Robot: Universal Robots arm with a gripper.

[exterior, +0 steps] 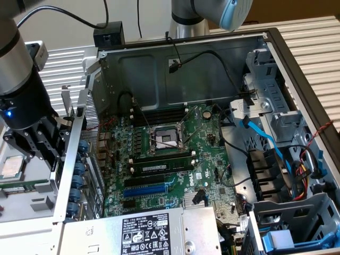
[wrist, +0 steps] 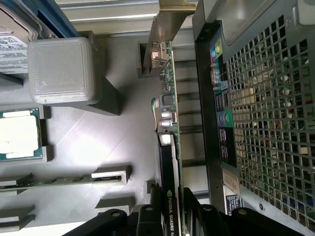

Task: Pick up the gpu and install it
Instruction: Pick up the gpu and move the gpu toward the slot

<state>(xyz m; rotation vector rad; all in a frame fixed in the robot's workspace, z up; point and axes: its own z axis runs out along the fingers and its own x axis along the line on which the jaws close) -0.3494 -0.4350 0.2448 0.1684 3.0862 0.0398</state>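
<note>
- gpu [wrist: 170, 167]: stands on its long edge in a slot of the grey parts tray [wrist: 98, 142], outside the computer case [wrist: 266, 123] and just beside its perforated rear panel. Not lifted, not installed.
- Build: thin green board with a black cooler block [wrist: 166, 196] on one face and a silver end bracket [wrist: 170, 24] at the far end from the arm. Small capacitors and connectors sit exposed along the top edge.
- Handling (judgement): light and stiff, so it should not sag. It is fragile at the exposed components and the bottom contact edge. The cooler face looks smooth and could slip, and the bare board face gives little to bear on.
- Hold (judgement): best pinched across the thickness, cooler on one side and board back on the other, along the cooler's length. Keep off the capacitors and bracket, and keep the card upright.
- gripper [wrist: 172, 216]: down over the near end of the gpu, one side against or just beside the cooler, the other by the board back. Cannot tell whether it has clamped the card.
- Exterior view: gripper [exterior: 45, 141] sits low at the exterior view's left, outside the case wall.
- Tray neighbours: processor chip [wrist: 17, 135] and memory stick [wrist: 59, 179], well apart from the gpu.
- motherboard [exterior: 212, 159] lies inside the case; its blue slot [exterior: 146, 190] holds no card.
</note>
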